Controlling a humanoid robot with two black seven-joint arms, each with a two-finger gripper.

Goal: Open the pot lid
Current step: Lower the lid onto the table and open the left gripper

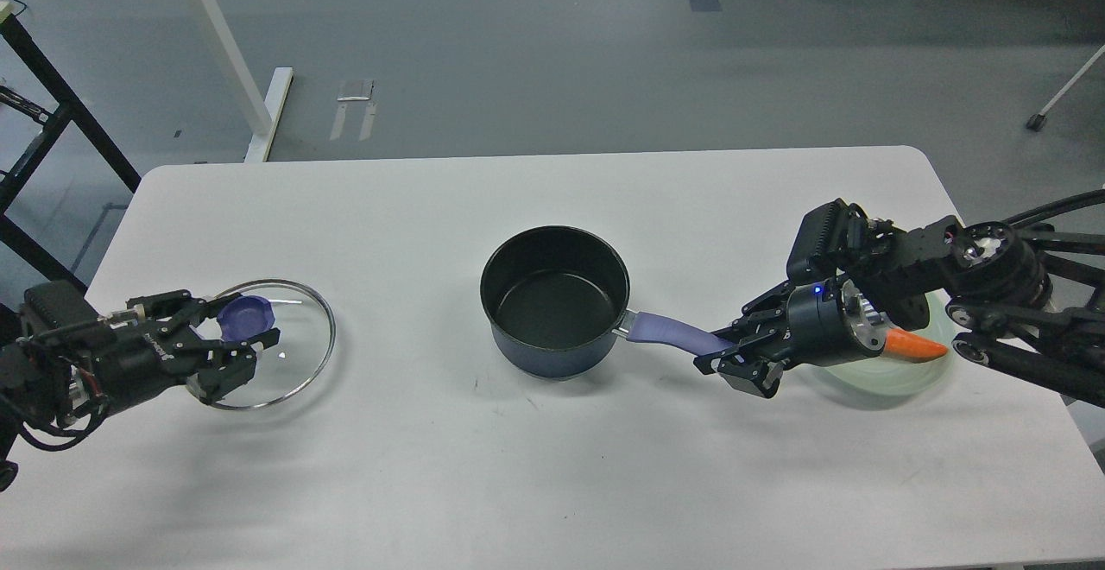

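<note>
The navy-blue pot (pixel 555 302) stands uncovered in the middle of the white table (pixel 552 484), its black inside showing. Its lavender handle (pixel 678 334) points right. My right gripper (pixel 734 354) is shut on the handle's end. My left gripper (pixel 231 332) is at the table's left side, shut on the purple-blue knob (pixel 245 316) of the glass lid (pixel 276 344). The lid is well left of the pot, low over the table; I cannot tell whether it touches.
A pale green plate (pixel 898 371) with an orange carrot (pixel 919 346) lies at the right, partly behind my right arm. A white desk leg (pixel 223 52) and a black frame (pixel 60 121) stand beyond the table's far left edge.
</note>
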